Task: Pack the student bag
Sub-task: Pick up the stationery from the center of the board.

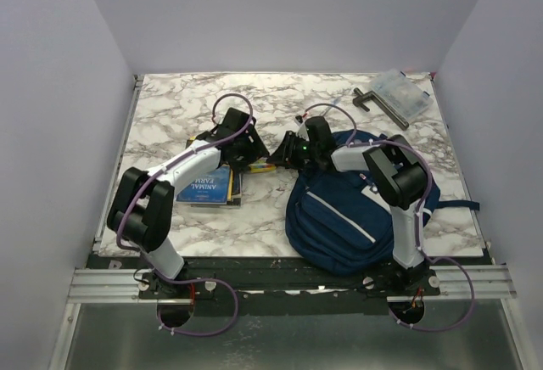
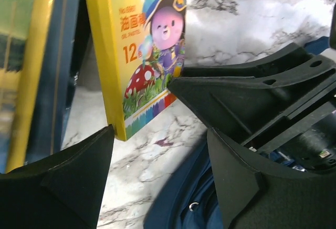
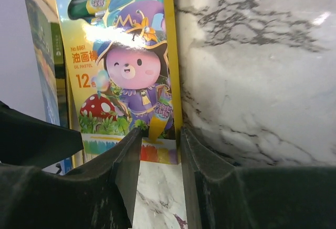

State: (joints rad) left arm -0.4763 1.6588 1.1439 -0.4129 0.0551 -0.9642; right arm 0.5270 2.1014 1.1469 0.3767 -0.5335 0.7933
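Pastel box (image 3: 126, 82) edge meets narrowly parted right gripper (image 3: 161, 134); left gripper (image 2: 160, 132) spread wide.

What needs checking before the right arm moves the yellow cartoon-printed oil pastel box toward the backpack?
1. Right gripper hold on the yellow cartoon-printed oil pastel box: cannot tell. The jaws are narrow, and the box end shows between them.
2. Left gripper empty: ok. The jaws are wide apart with nothing between them.
3. Room between the grippers: not ok. The right one sits right beside the left fingers.
4. Navy blue fabric backpack mouth open: cannot tell.
5. Box free of the stacked books: cannot tell. They sit side by side.
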